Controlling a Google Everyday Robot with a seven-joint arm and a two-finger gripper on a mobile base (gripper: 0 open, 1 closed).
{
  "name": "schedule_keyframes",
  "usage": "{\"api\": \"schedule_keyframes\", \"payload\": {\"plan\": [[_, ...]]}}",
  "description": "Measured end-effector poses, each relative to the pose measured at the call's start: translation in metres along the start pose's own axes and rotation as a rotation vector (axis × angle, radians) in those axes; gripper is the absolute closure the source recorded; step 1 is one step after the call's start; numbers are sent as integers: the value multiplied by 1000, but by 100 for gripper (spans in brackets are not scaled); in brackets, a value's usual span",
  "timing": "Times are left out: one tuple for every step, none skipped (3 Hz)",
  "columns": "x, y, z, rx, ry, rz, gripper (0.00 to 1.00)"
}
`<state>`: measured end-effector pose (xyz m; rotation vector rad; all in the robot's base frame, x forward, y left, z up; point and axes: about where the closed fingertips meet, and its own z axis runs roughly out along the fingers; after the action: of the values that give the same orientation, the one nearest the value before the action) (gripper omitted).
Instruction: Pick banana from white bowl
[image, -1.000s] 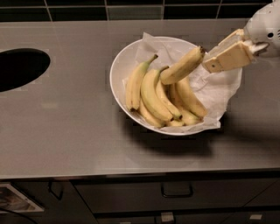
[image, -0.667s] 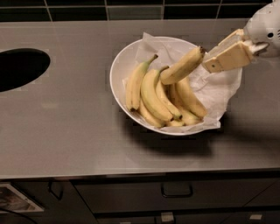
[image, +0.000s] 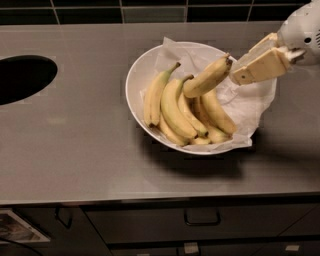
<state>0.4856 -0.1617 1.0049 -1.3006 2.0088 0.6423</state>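
The white bowl (image: 134, 80) sits on the grey counter right of centre, lined with crumpled white paper (image: 250, 102). Several yellow bananas (image: 172, 107) lie in it. My gripper (image: 234, 71) reaches in from the upper right, over the bowl's right side. Its cream fingers (image: 260, 66) are opening at the end of one banana (image: 206, 78). That banana is tilted, above the others, with its other end pointing down and left.
A dark oval opening (image: 20, 77) is cut into the counter at the left. A dark tiled wall (image: 150, 10) runs along the back. Drawers with handles (image: 202, 218) are below the counter's front edge.
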Motion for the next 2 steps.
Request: {"api": "schedule_keyframes", "payload": {"plan": [[0, 0, 0, 0, 0, 0, 8], [0, 0, 0, 0, 0, 0, 0]]}}
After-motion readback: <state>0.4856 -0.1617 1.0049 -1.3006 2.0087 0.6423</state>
